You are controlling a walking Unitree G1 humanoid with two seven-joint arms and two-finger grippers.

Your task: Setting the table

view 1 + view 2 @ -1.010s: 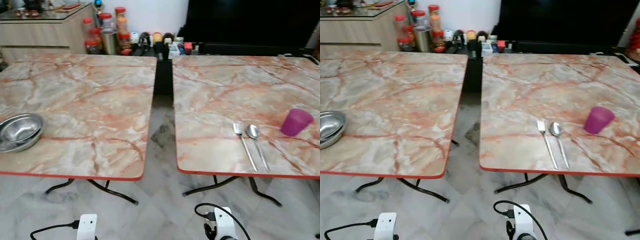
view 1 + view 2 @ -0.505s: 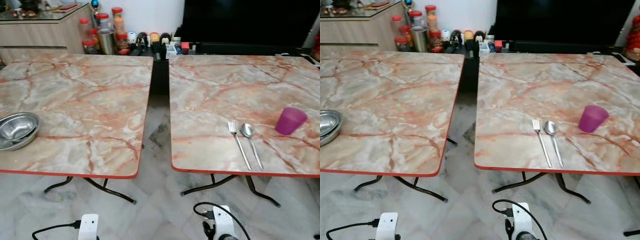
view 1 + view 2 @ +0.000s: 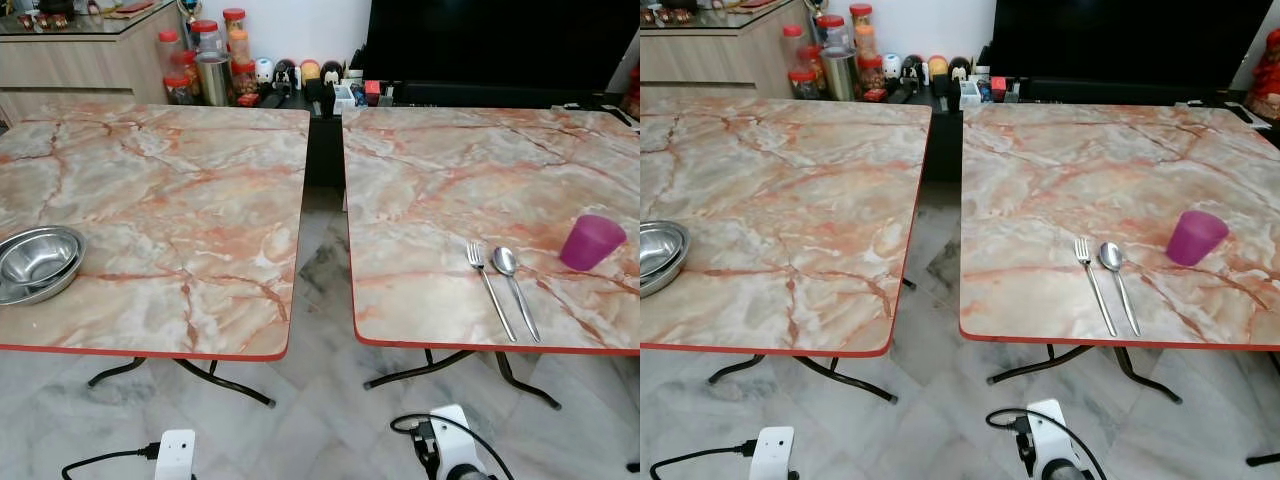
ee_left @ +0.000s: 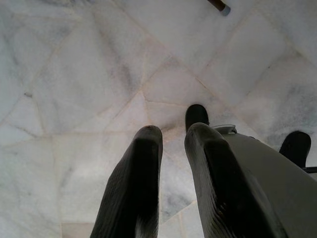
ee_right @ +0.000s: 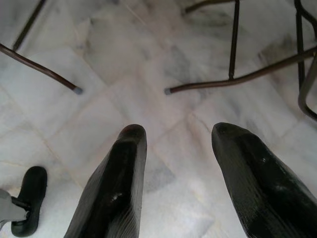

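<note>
Left eye view frames two marble-patterned tables side by side: on the left table (image 3: pixel 180 200) stacked steel bowls (image 3: pixel 38 262) sit at its left edge, and on the right table (image 3: pixel 480 170) a fork (image 3: pixel 490 289) and a spoon (image 3: pixel 515 290) lie side by side near the front edge, with a purple cup (image 3: pixel 592 242) just beyond them to the right. Jars and bottles (image 3: pixel 210 60) are seen lined up behind the tables.

Left wrist view adds the left gripper (image 4: pixel 173 136) hanging over the marble floor (image 4: pixel 74 89), its jaws parted by a narrow gap and holding nothing. In the right wrist view, the right gripper (image 5: pixel 178 131) is shown with jaws spread wide and empty, table legs (image 5: pixel 233 54) seen past the fingertips. All tableware lies well apart from both sets of jaws, up on the tabletops.
</note>
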